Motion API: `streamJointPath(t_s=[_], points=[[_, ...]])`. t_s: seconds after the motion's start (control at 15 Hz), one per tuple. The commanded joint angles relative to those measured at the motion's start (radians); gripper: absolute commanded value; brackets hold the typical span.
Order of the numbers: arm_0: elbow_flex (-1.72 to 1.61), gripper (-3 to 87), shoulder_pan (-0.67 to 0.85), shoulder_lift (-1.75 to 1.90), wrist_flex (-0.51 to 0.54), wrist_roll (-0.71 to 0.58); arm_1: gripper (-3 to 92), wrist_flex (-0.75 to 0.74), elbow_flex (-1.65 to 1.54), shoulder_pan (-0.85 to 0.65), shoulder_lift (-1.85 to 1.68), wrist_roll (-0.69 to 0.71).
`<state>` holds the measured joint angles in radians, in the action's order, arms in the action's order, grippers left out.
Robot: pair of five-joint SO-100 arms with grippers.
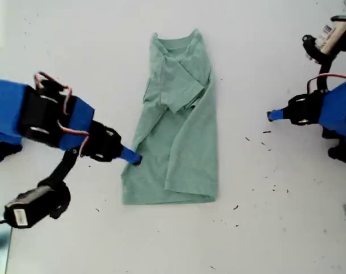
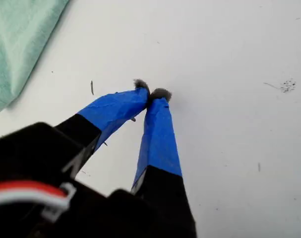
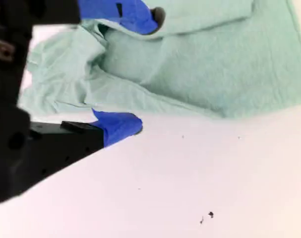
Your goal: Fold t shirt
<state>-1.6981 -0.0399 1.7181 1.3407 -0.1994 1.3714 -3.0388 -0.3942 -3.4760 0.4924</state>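
Sage-green t shirt (image 1: 178, 131) half-folded on white table (image 1: 275, 228); my second gripper (image 3: 140, 72) wide open at its edge (straddling cloth), my first gripper (image 2: 151, 94) closed w/ nothing.

no readable text, labels or signs

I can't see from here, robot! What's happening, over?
First claw shut, empty, off the t-shirt. Second claw open at its edge. Nothing in the way.

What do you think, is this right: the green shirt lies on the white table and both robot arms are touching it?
Neither is yet. My second gripper is still above the t shirt on the white table; my first gripper is shut over bare table, apart from it, as the first wrist view shows.
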Motion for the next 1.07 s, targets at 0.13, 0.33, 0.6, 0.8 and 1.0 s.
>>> streamJointPath(t_s=[0.13, 0.33, 0.6, 0.8, 1.0], points=[[0.015, 11.7, -0.110, -0.264, -0.196, 0.049, 2.5, 0.002, -0.052, 0.020, -0.003, 0.002], [0.015, -0.2, -0.091, -0.169, -0.126, 0.080, 2.5, 0.002, -0.052, 0.021, -0.003, -0.002], [0.021, -0.2, -0.028, 0.078, 0.031, 0.060, 2.5, 0.002, -0.052, 0.020, -0.003, -0.002], [0.080, -0.2, -0.021, 0.057, 0.044, 0.035, 2.5, 0.002, -0.052, 0.018, -0.003, -0.002], [0.506, -0.2, -0.037, -0.196, 0.034, -0.009, 2.5, 0.002, -0.052, 0.018, -0.003, -0.005]])
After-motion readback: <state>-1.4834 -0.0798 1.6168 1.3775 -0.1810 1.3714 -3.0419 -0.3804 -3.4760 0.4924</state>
